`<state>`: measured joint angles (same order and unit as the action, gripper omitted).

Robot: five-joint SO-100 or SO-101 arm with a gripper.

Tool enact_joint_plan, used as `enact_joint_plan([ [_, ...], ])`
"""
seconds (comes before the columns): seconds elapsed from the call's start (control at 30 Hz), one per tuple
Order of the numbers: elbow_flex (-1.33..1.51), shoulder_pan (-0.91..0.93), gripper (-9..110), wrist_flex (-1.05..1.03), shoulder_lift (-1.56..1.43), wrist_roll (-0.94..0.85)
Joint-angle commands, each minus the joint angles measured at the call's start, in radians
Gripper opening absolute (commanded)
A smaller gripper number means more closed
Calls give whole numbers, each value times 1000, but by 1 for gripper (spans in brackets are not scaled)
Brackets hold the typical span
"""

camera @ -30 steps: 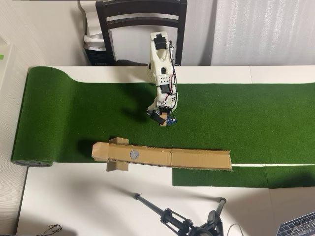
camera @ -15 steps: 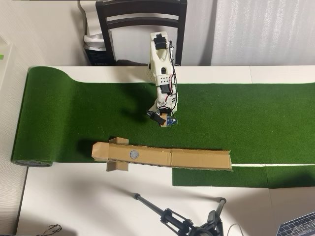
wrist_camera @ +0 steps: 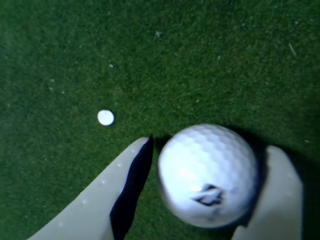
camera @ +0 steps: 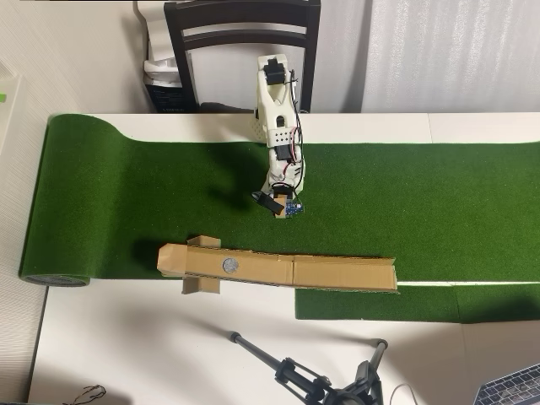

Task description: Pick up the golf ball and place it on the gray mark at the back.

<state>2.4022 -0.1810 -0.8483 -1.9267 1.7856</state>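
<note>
In the wrist view the white golf ball (wrist_camera: 207, 175), dark logo facing the camera, fills the gap between my gripper's (wrist_camera: 208, 146) two pale fingers. The left finger's dark pad (wrist_camera: 134, 185) is at the ball's left edge and the right finger (wrist_camera: 280, 192) is at its right side, and the gripper is still closing on the ball. From overhead my gripper (camera: 281, 208) points down at the green turf and hides the ball. The gray mark (camera: 229, 265) lies on the tan cardboard strip (camera: 337, 272), below and left of the gripper in that view.
A tiny white dot (wrist_camera: 105, 117) sits on the turf just left of the fingers. The green turf mat (camera: 126, 194) spans the white table. A dark chair (camera: 240, 34) stands behind the arm's base, and a tripod (camera: 312, 384) lies near the lower edge.
</note>
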Motion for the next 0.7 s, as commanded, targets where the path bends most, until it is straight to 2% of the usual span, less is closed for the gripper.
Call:
enact_joint_plan([
  [0.0, -75, -3, 29, 15, -9, -8],
  [0.2, -75, -3, 23, 15, -9, -8],
  [0.43, -80, -3, 22, 17, -9, -8],
  [0.67, -336, 2, 22, 0, -9, -74],
])
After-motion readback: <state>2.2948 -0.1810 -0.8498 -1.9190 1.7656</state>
